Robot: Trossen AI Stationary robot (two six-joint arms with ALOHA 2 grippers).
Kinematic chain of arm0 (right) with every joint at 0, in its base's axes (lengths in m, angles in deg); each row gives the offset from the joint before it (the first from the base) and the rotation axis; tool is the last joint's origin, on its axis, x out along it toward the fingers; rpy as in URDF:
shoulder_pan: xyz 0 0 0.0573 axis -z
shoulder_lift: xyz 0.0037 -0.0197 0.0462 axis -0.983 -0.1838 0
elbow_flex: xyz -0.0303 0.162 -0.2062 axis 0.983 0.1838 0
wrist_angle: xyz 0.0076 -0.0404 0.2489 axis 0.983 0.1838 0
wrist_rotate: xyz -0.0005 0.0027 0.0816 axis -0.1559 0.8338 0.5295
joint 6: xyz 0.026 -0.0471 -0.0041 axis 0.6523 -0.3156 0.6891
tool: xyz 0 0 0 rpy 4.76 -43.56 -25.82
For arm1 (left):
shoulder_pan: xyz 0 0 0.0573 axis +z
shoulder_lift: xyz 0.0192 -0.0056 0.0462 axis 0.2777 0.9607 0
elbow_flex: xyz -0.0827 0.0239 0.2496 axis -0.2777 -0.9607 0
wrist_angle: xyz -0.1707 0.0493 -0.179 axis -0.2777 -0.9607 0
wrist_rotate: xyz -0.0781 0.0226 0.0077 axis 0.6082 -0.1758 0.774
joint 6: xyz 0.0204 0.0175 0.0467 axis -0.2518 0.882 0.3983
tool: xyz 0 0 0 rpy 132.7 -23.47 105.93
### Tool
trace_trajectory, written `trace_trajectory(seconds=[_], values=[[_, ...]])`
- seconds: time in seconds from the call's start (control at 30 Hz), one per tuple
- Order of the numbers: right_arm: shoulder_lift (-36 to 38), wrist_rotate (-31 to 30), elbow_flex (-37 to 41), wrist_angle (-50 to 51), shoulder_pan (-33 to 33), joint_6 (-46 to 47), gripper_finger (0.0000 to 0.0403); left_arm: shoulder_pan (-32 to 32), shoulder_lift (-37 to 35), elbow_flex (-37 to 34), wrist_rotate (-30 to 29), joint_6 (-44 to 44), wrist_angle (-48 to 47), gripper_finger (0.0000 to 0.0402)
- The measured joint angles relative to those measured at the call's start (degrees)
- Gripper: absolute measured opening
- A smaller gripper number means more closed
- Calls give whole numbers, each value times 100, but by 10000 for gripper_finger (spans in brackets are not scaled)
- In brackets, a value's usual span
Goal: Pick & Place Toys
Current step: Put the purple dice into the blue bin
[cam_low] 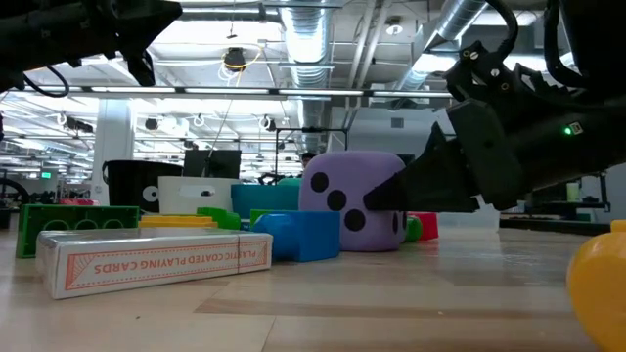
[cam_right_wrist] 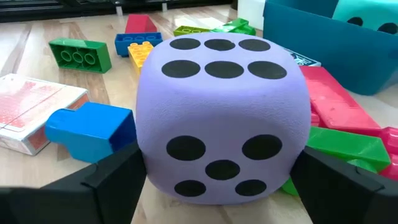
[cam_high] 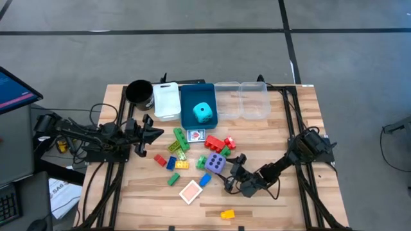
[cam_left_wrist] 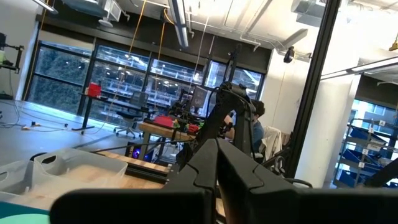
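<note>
My left gripper [cam_high: 156, 133] waited at the left side of the table [cam_high: 289, 205], fingers shut tight and holding nothing, with its tip high above the table. In the middle lay the small bricks [cam_high: 176, 154] and a red-backed card box [cam_high: 191, 192]. Just past them, the cyan die [cam_high: 203, 113] already sat in the blue bin [cam_high: 185, 109].

The purple die [cam_right_wrist: 221, 118] stood on the table beside a blue brick [cam_right_wrist: 93, 129]. My right gripper [cam_high: 228, 168] was low around the die, one finger [cam_right_wrist: 106, 180] on each side, already gripping it.

I thought the best way was to keep the die in the middle and hold it steady. The die looked soft, so a gentle squeeze should do. I had to watch that blue brick, because a finger could bump it.
</note>
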Motion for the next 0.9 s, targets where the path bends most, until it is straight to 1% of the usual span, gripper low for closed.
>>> trace_trajectory(seconds=[0.3,0.4,0.57,0.73,0.83,0.9], values=[[0,-468,-137,-33,-128,-385,347,0,0,0,0,-1,-10,3],[0,-648,-324,-33,-187,-734,347,0,4,0,0,-39,-51,3],[57,-1047,-717,-28,-174,-1615,347,0,4,0,0,-43,-48,3],[500,-1102,-989,-34,210,-2401,347,0,2,0,0,-41,-46,3],[890,-1058,-1021,-32,583,-2763,347,0,0,0,1,-42,-46,3],[1136,-937,-1021,15,909,-2815,347,0,0,0,73,-41,-46,3]])
